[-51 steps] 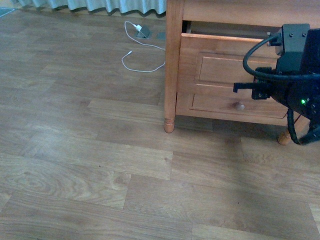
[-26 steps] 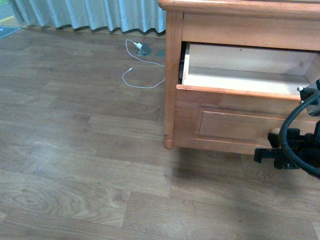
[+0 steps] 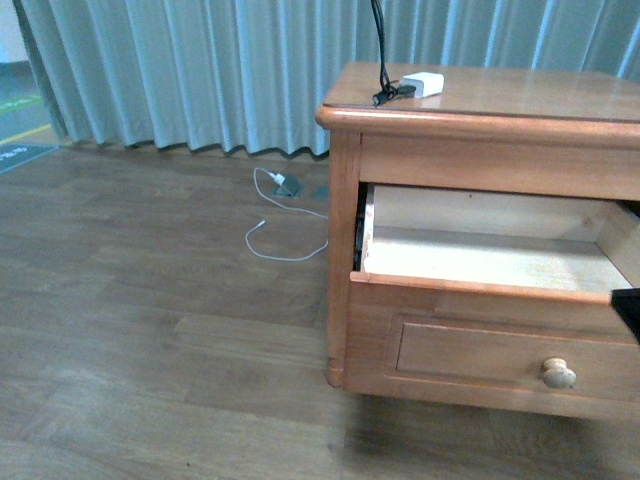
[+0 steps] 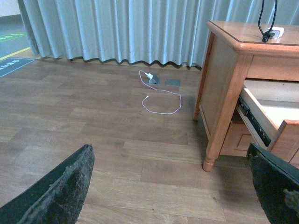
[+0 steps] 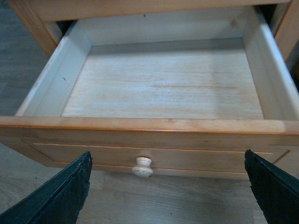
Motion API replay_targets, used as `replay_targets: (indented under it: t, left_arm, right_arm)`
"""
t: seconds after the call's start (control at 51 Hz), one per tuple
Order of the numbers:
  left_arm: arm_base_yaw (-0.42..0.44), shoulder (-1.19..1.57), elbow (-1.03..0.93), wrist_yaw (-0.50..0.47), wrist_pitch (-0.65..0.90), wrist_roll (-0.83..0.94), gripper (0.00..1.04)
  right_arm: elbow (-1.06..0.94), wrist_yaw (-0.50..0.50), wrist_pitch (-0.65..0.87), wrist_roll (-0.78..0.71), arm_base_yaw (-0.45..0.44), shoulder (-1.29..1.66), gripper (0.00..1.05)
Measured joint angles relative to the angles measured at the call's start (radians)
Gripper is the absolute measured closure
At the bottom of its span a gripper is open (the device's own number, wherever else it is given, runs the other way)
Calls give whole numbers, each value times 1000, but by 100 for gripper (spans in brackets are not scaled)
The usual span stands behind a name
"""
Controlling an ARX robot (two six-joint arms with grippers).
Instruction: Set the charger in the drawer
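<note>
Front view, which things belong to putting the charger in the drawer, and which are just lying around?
For the job:
charger, on the nightstand top
drawer, pulled open and empty

Lying about:
white adapter, on the floor

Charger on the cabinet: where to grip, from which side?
Probably the white charger block, from above, jaws across its short width. It lies flat on the cabinet top, and the black cable rises from its left end, so stay clear of that end.
</note>
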Motion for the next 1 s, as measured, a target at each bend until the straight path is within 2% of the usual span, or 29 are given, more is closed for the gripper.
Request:
replay_targets:
  t: [0.059, 0.314, 0.431, 0.588, 0.627, 0.686, 0.745, 0.804, 1.0]
  left_arm:
    - [0, 0, 0, 0, 0, 0, 6]
    - [0, 0, 0, 0, 0, 0, 6]
    - [0, 0, 0, 0, 0, 0, 6]
    - [0, 0, 0, 0, 0, 0, 6]
    - [0, 0, 0, 0, 0, 0, 6]
    - [0, 0, 0, 0, 0, 0, 6]
    - [0, 0, 0, 0, 0, 0, 6]
    - [0, 0, 0, 0, 0, 0, 6]
    - [0, 0, 0, 0, 0, 0, 6]
  right_arm:
    - [0, -21, -151, -10, -18, -172, 8]
    - [-71, -63, -495, -16, -98, -653, 8]
    - [-109, -33, -525, -24, -126, -777, 8]
    - [-112, -29, -519, -32, -124, -787, 8]
    - [-149, 14, -426, -56, -98, -800, 14]
    - [-229, 23, -243, -100, -50, -846, 30]
    - [-243, 23, -224, -113, -43, -870, 41]
    - [-266, 27, -227, -122, -43, -898, 56]
    - [-299, 27, -254, -129, -43, -957, 92]
